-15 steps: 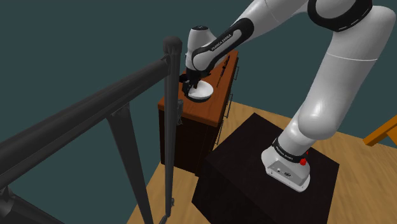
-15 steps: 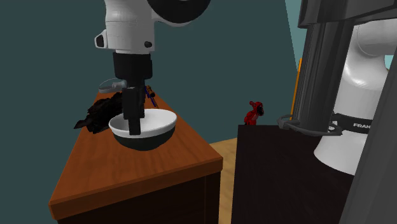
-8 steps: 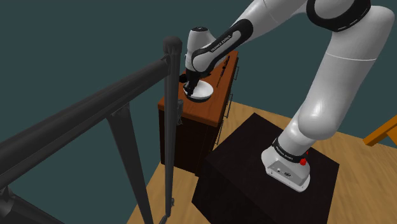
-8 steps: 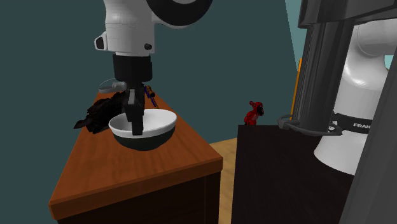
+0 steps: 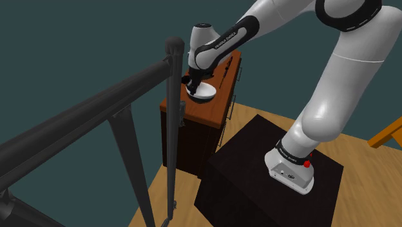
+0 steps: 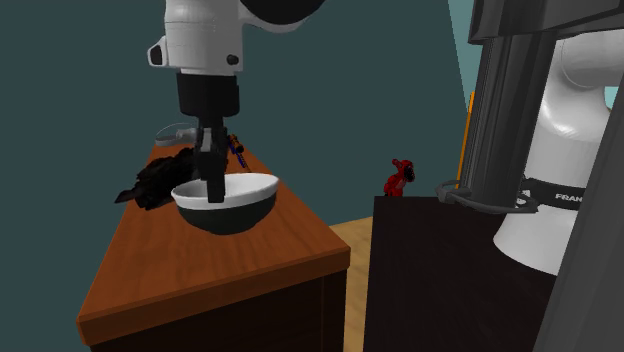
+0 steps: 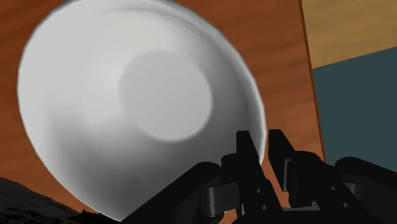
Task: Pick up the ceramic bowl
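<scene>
The bowl (image 6: 240, 203) is white inside and dark outside; it hangs just above the brown wooden cabinet top (image 6: 200, 275). My black gripper (image 6: 211, 188) comes straight down from above and is shut on the rim at the bowl's side nearest the second exterior view's left. In the wrist view the two fingers clasp the bowl's (image 7: 140, 102) rim, my gripper (image 7: 261, 141) pinching its edge. From the shoulder view the bowl (image 5: 202, 93) sits under the gripper (image 5: 191, 86), over the cabinet (image 5: 206, 115).
A black object (image 6: 160, 180), a purple item (image 6: 237, 149) and a grey ring-shaped thing (image 6: 176, 131) lie behind the bowl on the cabinet. A small red figure (image 6: 399, 178) stands on the black stand (image 6: 440, 270). A dark railing post (image 5: 172, 122) rises close beside the cabinet.
The fingers went from apart around the rim to shut on it. The hand then rose a little, taking the bowl up with it.
</scene>
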Tool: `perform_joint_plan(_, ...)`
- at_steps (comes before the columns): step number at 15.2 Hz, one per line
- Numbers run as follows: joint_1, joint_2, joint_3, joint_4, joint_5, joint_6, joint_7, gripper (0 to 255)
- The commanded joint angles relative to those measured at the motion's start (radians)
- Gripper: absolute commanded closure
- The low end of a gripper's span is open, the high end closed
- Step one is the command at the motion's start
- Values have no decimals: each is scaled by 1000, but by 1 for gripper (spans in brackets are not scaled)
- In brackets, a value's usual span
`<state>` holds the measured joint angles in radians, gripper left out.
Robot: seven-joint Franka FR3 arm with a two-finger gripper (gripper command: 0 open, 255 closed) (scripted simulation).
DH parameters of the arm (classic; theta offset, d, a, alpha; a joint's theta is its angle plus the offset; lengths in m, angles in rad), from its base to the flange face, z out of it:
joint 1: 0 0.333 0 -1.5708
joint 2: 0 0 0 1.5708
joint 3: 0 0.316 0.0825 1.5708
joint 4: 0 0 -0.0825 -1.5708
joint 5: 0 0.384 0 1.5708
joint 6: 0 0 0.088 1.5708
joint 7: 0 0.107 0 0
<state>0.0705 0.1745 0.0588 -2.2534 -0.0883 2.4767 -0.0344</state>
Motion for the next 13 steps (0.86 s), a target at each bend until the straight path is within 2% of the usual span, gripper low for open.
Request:
perform_joint_plan(1, 0, -19, 1, 9, 5, -28, -4, 255)
perform_joint_plan(11, -2, -106, 5, 50, 22, -155, -20, 255)
perform_joint_plan(13, -1, -107, 5, 50, 22, -157, -20, 255)
